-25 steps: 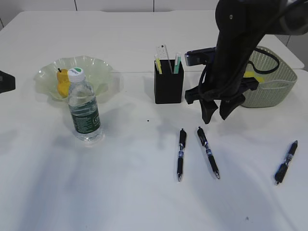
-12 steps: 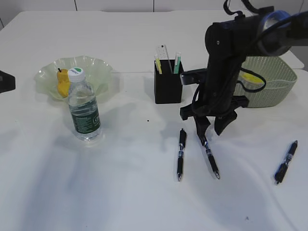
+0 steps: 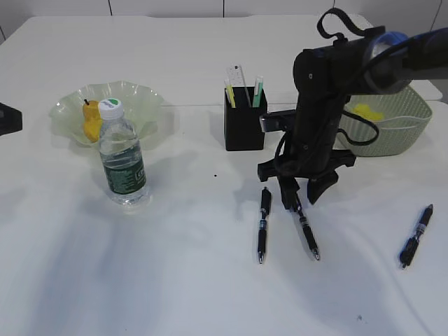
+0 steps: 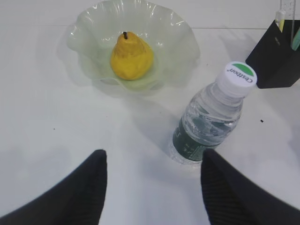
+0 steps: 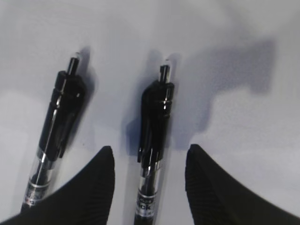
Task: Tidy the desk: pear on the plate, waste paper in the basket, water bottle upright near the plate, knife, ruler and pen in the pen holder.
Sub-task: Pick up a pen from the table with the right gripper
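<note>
Three black pens lie on the white table. My right gripper [image 3: 299, 197] is open and low over the middle pen [image 3: 304, 225], its fingers on either side of the pen's upper end [image 5: 152, 136] without touching it. A second pen [image 3: 263, 224] lies just to the left, also in the right wrist view [image 5: 58, 122]. A third pen [image 3: 416, 235] lies far right. The yellow pear [image 3: 91, 120] sits on the glass plate [image 3: 133, 94]. The water bottle [image 3: 122, 152] stands upright in front of the plate. My left gripper [image 4: 152, 161] is open and empty, near the bottle [image 4: 211, 119].
The black pen holder [image 3: 245, 126] holds a ruler and coloured items. The woven basket [image 3: 392, 126] at the right holds something yellow. My right arm stands between the holder and the basket.
My right gripper has come down and slightly left from beside the basket onto the middle pen, jaws still open. The left arm and the other objects have not moved.
</note>
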### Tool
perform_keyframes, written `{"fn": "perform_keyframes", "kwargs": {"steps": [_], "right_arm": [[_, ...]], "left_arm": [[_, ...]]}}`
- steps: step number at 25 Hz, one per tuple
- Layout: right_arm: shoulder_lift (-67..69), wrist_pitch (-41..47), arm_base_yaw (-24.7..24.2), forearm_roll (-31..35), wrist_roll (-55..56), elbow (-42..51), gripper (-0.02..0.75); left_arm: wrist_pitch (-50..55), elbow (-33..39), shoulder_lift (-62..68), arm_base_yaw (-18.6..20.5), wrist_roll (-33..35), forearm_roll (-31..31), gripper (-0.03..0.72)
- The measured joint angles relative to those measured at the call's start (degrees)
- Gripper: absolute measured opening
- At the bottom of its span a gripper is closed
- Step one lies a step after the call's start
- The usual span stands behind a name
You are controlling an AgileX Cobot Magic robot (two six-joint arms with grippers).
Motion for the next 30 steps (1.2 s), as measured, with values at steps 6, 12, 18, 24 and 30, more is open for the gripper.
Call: {"fn": "perform_keyframes", "kwargs": {"steps": [6, 12, 18, 24, 30], "right_arm": [[1.1, -0.3, 0.0, 0.0, 0.2, 0.0, 0.369], [1.8, -0.8, 0.0, 0.0, 0.4, 0.0, 0.368], [2.1, -0.9, 0.0, 0.4, 0.5, -0.1, 0.267], [2.1, -0.9, 0.0, 0.6, 0.6, -0.1, 0.185], [2.1, -0.9, 0.0, 0.6, 0.6, -0.1, 0.103]], "left_arm": [[0.0, 0.0, 0.0, 0.0, 0.0, 0.0, 0.447], [0.0, 0.0, 0.0, 0.0, 0.0, 0.0, 0.447], [0.0, 0.0, 0.0, 0.0, 0.0, 0.0, 0.447], [0.0, 0.0, 0.0, 0.0, 0.0, 0.0, 0.447], [0.0, 0.0, 0.0, 0.0, 0.0, 0.0, 0.447]]}}
